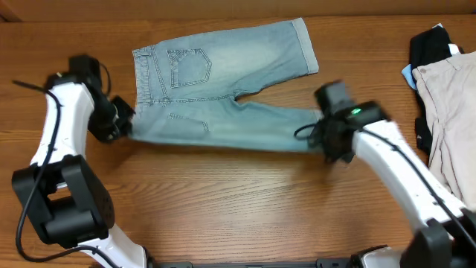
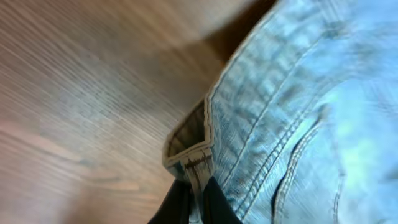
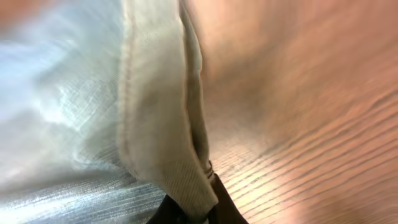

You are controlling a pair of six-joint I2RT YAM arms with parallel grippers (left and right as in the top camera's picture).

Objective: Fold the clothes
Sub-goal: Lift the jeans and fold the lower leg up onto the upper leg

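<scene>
The light-blue denim jeans (image 1: pixel 223 82) lie spread on the wooden table, waistband to the left, one leg angled up to the right and the other running along the near side. My left gripper (image 1: pixel 123 123) is shut on the near waistband corner (image 2: pixel 193 163), its black fingers (image 2: pixel 217 205) pinching the seam. At the near leg's end, my right gripper (image 1: pixel 327 138) is shut on the cuffed hem (image 3: pixel 168 143), with the pale cuff (image 3: pixel 186 186) caught between its dark fingers (image 3: pixel 227 208).
At the right edge of the table lie beige trousers (image 1: pixel 450 112) on a black garment (image 1: pixel 431 45). Bare wood stretches in front of the jeans.
</scene>
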